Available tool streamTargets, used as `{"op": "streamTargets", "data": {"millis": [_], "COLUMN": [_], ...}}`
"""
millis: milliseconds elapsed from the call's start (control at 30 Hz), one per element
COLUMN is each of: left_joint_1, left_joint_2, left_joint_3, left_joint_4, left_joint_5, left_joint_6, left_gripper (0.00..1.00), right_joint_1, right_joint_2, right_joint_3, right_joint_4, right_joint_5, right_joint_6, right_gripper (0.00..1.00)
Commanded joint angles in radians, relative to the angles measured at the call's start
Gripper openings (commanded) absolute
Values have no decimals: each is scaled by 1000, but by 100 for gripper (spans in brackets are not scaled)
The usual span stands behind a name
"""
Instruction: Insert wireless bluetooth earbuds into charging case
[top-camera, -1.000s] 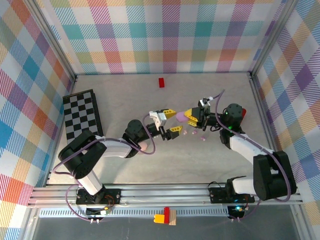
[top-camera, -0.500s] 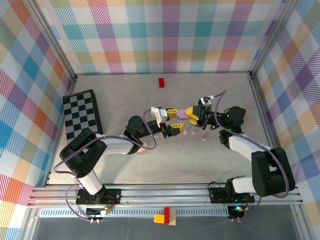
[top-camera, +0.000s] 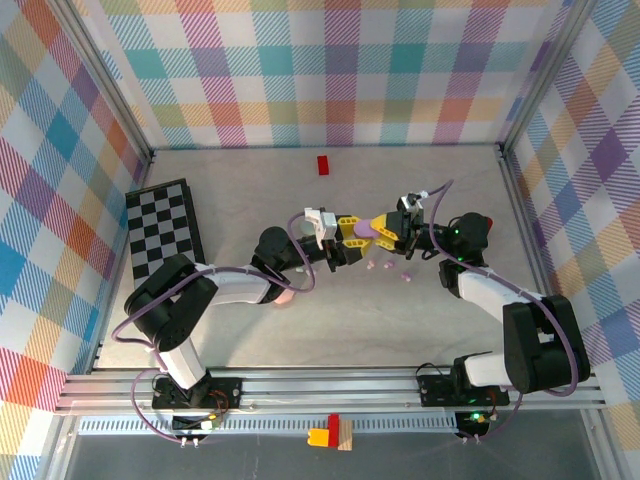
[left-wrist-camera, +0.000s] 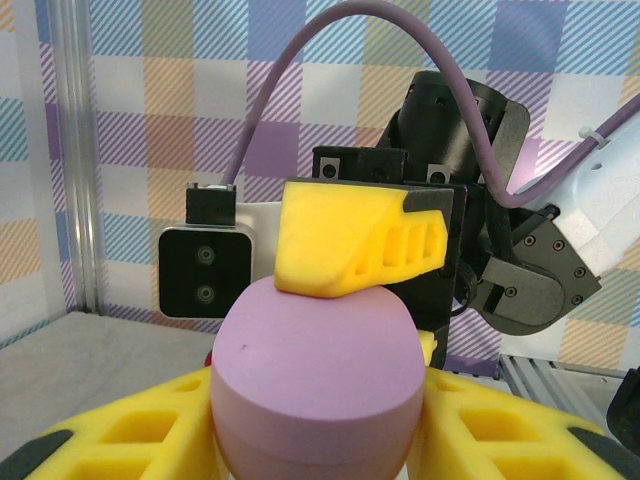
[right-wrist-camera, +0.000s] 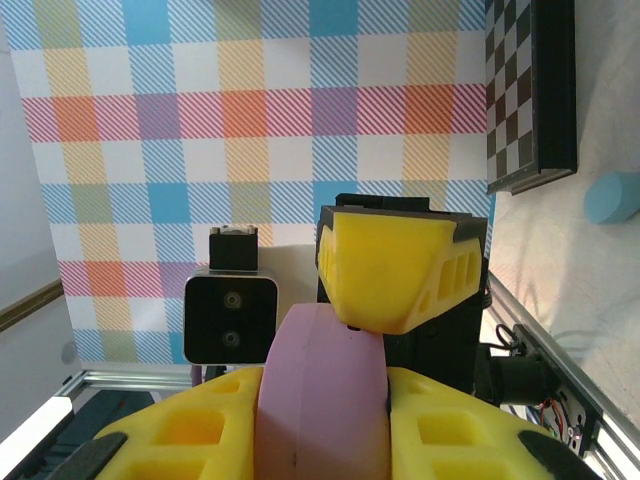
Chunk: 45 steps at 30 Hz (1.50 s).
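A lilac pebble-shaped charging case (top-camera: 366, 229) hangs above the middle of the table, held from the right. My left gripper (top-camera: 350, 238) is closing on its left end and my right gripper (top-camera: 385, 235) is shut on its right end. In the left wrist view the case (left-wrist-camera: 315, 370) sits between my left gripper (left-wrist-camera: 315, 425) fingers, with a right finger (left-wrist-camera: 355, 235) pressing on top. In the right wrist view the case (right-wrist-camera: 320, 400) stands on edge in my right gripper (right-wrist-camera: 322, 425). Tiny lilac earbuds (top-camera: 387, 265) lie on the table just below the case.
A red block (top-camera: 323, 165) lies near the back wall. A folded chessboard (top-camera: 165, 232) lies at the left, with a light blue rounded piece (right-wrist-camera: 612, 197) beside it. Something pink (top-camera: 285, 294) peeks from under the left arm. Plaid walls enclose the table.
My left gripper has moved right onto the lilac case and its fingers are closing on it. The right gripper has kept its grip and barely moved.
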Motion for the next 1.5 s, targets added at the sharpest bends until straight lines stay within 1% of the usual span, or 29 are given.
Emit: {"op": "streamTargets", "data": {"millis": [0,300,500,733,900,967,1000,1067,1100,1133,1167,1200,1267,1333,1367,1467], "left_joint_1": [-4,-10,-22,-27,-29,-29,-29,-28,-28,-26,-25,-23,-17,-10,-4,6], "left_joint_2": [13,6,5,5,-8,-15,-19,-23,-23,-25,-25,-27,-31,-36,-37,-43], "left_joint_3": [24,13,12,12,10,6,3,-6,-11,-16,-20,-24,-36,-53,-60,-77], "left_joint_4": [46,47,47,46,47,46,47,46,46,46,45,45,44,42,41,42], "left_joint_5": [65,75,82,83,81,78,76,72,72,76,82,88,99,104,116,134], "left_joint_6": [-6,22,35,28,12,11,13,22,26,28,28,29,31,33,30,28], "left_gripper": [45,47,47,41,33,33,33,33,33,33,34,34,34,35,35,35], "right_joint_1": [-3,-3,-3,-1,-1,0,0,-2,-1,-1,-1,-1,-1,-1,-1,0], "right_joint_2": [-15,-28,-45,-76,-105,-119,-126,-141,-157,-177,-196,-221,-269,-300,-310,-337], "right_joint_3": [7,10,14,21,26,28,30,37,44,57,74,102,160,218,246,302], "right_joint_4": [43,20,-37,-128,-208,-245,-262,-303,-354,-431,-528,-672,-938,-1163,-1249,-1413], "right_joint_5": [16,16,8,0,1,7,7,10,15,17,19,27,65,115,137,200], "right_joint_6": [9,17,-1,-50,-107,-132,-148,-185,-223,-281,-347,-444,-650,-841,-927,-1122], "right_gripper": [0,0,0,0,0,7,14,35,48,59,66,72,81,85,87,91]}}
